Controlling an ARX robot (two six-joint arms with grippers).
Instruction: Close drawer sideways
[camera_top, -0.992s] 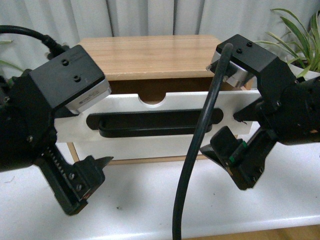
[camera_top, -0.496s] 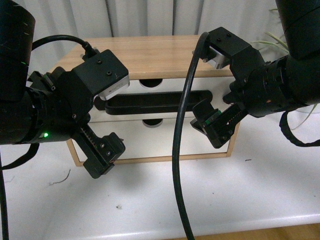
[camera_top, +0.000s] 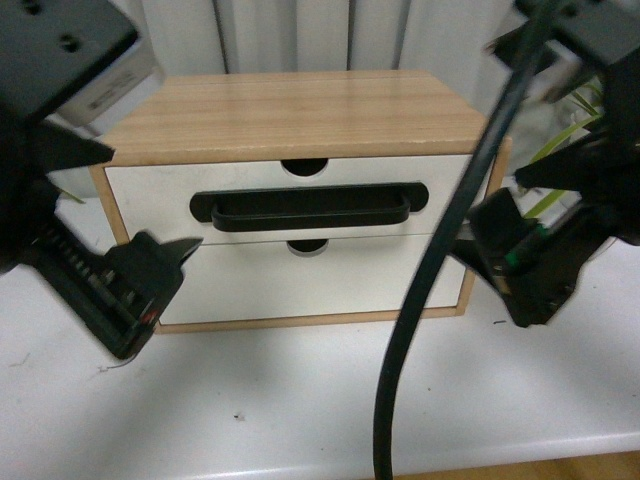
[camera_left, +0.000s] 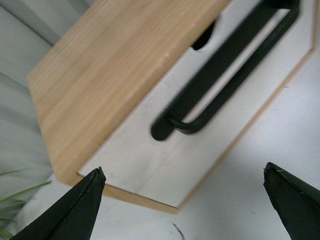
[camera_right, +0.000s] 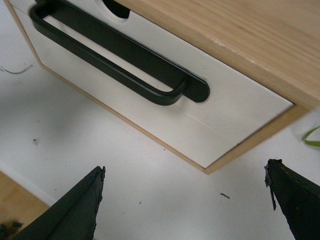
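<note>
The drawer (camera_top: 150, 200) has a white front, a long black bar handle (camera_top: 310, 209) and a semicircular notch (camera_top: 303, 166). It sits flush in the light wood cabinet (camera_top: 290, 110). My left gripper (camera_top: 90, 230) is open, off the cabinet's left front corner, touching nothing. My right gripper (camera_top: 545, 235) is open at the cabinet's right side, also free. The left wrist view shows the drawer front (camera_left: 165, 165) and handle (camera_left: 225, 75) beyond open fingertips (camera_left: 85, 200). The right wrist view shows the handle (camera_right: 120, 60) and drawer front (camera_right: 235, 115) beyond open fingertips (camera_right: 80, 210).
A plain white lower drawer front (camera_top: 300, 285) sits under the handled one. The cabinet stands on a white table (camera_top: 300, 400). A black cable (camera_top: 430, 300) hangs across the front view. Green plant leaves (camera_top: 560, 140) are at the right, grey curtains (camera_top: 300, 35) behind.
The drawer went from pulled out to flush with the cabinet. Both grippers have since drawn back and apart toward the camera, away from the drawer front.
</note>
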